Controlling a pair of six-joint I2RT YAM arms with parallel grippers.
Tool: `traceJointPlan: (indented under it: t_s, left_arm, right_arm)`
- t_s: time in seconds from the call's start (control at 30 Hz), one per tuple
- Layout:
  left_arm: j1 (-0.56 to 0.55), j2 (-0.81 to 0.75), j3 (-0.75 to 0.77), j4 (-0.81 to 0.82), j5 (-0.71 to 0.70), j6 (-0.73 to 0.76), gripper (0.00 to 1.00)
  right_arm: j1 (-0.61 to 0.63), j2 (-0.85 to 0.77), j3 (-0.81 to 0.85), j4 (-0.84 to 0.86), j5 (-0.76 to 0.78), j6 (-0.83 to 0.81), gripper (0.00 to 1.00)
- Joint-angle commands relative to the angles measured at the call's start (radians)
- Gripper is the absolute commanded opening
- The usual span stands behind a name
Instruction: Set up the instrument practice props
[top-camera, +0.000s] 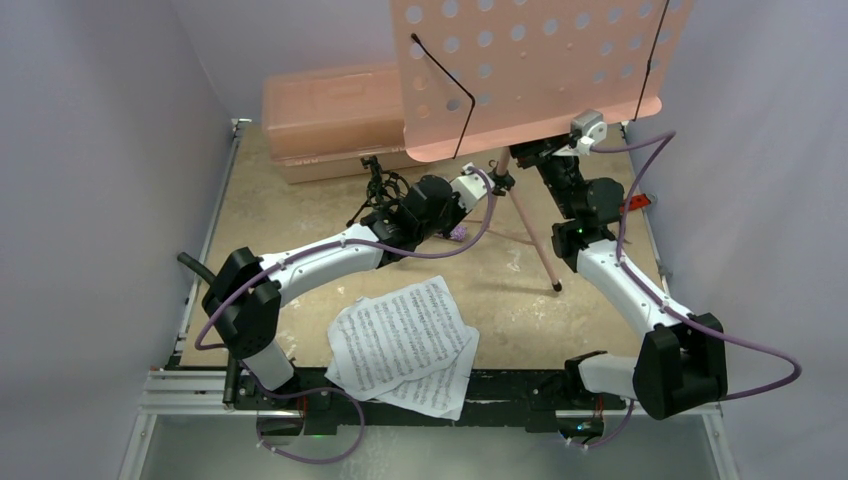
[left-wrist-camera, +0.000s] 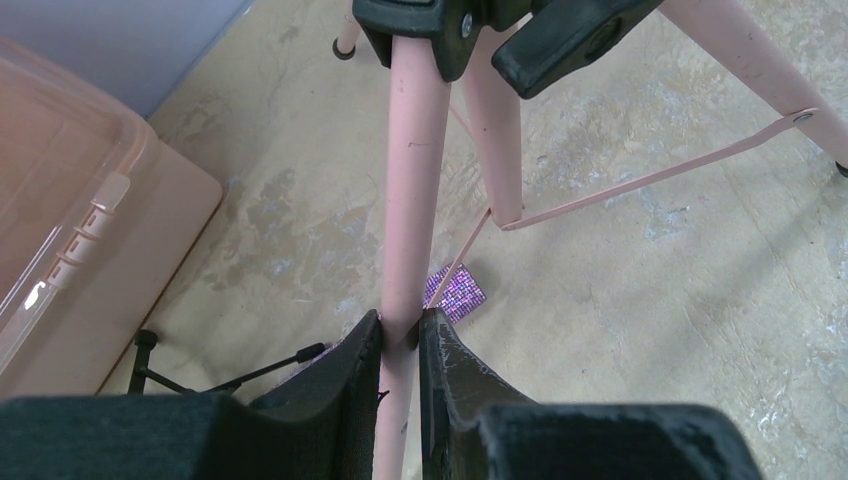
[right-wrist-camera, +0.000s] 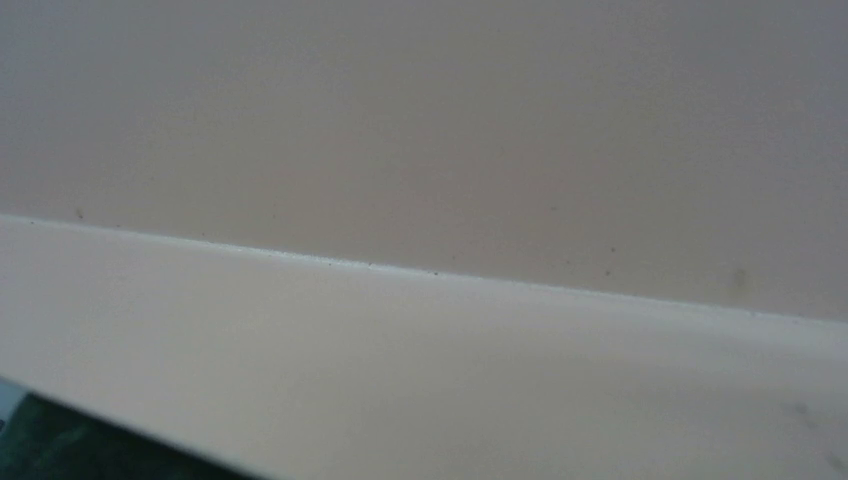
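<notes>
Left fingers (left-wrist-camera: 350, 375) pinch leg of pink music stand (top-camera: 520, 70) below tripod hub; stand upright at back of bench (top-camera: 480, 290). Right fingers up at desk's lower lip, hidden: spread or pinching, cannot tell. Sheet-music pages (top-camera: 400, 335) lie at near edge. Purple glitter microphone (left-wrist-camera: 455, 290) and black tripod mic stand (top-camera: 375, 185) sit near pole, by salmon lidded case (top-camera: 330, 110).

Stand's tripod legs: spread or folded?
Spread: legs splay outward, braces extended, feet on the table.

Overhead from behind, left wrist close on music stand (top-camera: 540, 125)
</notes>
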Motion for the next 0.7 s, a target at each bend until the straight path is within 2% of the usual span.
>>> traceJointPlan:
  t_s: [0.0, 0.67]
  left_arm:
    - [0.021, -0.031, 0.009, -0.005, -0.042, -0.032, 0.0]
    - [0.022, -0.009, 0.02, -0.066, -0.037, -0.077, 0.0]
  right_arm:
    - [-0.006, -0.062, 0.06, 0.284, 0.042, 0.006, 0.0]
    - [-0.006, -0.066, 0.074, 0.275, 0.025, 0.033, 0.0]
